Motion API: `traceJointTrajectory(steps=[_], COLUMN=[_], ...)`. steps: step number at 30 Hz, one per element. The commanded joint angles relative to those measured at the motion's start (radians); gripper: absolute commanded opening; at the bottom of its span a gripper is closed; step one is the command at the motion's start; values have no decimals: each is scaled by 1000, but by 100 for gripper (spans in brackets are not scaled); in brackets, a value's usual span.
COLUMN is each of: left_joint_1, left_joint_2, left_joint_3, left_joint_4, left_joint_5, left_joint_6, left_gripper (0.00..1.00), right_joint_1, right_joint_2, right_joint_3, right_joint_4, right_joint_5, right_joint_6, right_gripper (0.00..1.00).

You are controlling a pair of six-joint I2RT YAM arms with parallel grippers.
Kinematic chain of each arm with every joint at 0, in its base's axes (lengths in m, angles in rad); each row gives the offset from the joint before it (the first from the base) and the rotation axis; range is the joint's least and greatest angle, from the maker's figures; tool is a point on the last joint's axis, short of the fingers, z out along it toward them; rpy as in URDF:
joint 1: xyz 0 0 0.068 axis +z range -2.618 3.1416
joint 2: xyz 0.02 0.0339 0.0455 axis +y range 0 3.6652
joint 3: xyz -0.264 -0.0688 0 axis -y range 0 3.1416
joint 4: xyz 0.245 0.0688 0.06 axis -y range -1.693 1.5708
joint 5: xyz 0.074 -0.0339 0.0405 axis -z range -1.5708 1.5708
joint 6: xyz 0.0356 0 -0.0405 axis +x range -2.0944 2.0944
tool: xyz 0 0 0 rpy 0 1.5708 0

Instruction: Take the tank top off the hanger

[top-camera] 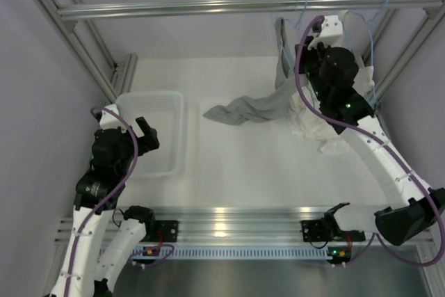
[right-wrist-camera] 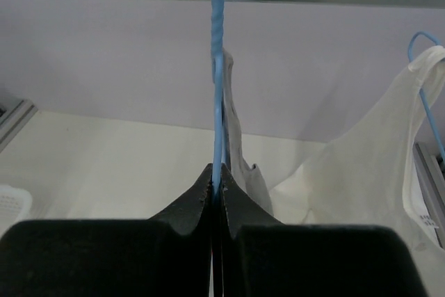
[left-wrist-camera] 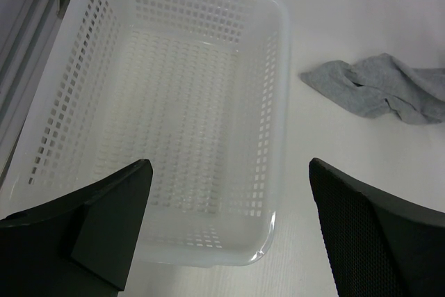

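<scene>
The tank top (top-camera: 250, 109) is not yet free. One end of it hangs at the hanger (right-wrist-camera: 218, 88) under the rail (top-camera: 208, 8), and the rest runs down to the left and lies crumpled on the tabletop (top-camera: 236, 165), with its far end near the basket (left-wrist-camera: 278, 67) but apart from it. Your right hand (right-wrist-camera: 216, 196) is clenched on the blue wire of the hanger, below the twisted neck; in the right wrist view the two fingers meet with the wire pinched between them. I judge that this grasp is there to lift the hanger off the rail, with the cloth still on it. Whether a strap is looped over the wire or only leans against it, I cannot tell, because the arm covers that place from above. Your left hand (left-wrist-camera: 229, 172) is released, with the fingers wide apart, and it hovers above the near end of the basket, holding nothing. From there it seems well placed to reach the grey cloth on the tabletop, and I suppose the basket is meant to receive it. Just to the right hangs the white garment (right-wrist-camera: 361, 172) on a second hanger (right-wrist-camera: 425, 95); take care not to catch it. No brand, label or writing can be read in any view.
</scene>
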State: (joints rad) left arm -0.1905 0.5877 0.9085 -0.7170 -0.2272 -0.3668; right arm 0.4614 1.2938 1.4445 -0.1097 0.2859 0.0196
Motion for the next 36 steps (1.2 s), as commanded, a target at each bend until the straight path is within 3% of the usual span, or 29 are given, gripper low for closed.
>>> traceJointTrajectory(steps=[1,13,16,18,21,23,25,29,36], left_joint_1=[6,5,5,3,-39,-110,-307,-695,-854], left_joint_2=[8,18,55,101,171,237,294,551,816], left_joint_3=[-5,-3,47,79,101,110,148,343,607], left_joint_4=[54,105,139,238,405,480,559,582,619], left_joint_5=[11,193,348,526,618,571,478,197,37], left_joint_6=[8,14,-58,-142,-253,-294,-287,-90,144], left_gripper=[99,99,99,99,99,99,99,99,99], right_joint_1=[-9,-9,-7,-9,-9,-9,-9,-9,-9], right_joint_2=[-125,-381,-438,-482,-545,-573,-616,-726,-835], right_joint_3=[-56,-295,-329,-340,-346,-342,-348,-387,-435], right_joint_4=[174,130,62,4,-54,-132,-195,-240,-239], right_joint_5=[-57,-148,-211,-250,-324,-362,-393,-454,-528], right_joint_6=[16,46,74,97,124,141,152,186,197], right_gripper=[0,0,0,0,0,0,0,0,0])
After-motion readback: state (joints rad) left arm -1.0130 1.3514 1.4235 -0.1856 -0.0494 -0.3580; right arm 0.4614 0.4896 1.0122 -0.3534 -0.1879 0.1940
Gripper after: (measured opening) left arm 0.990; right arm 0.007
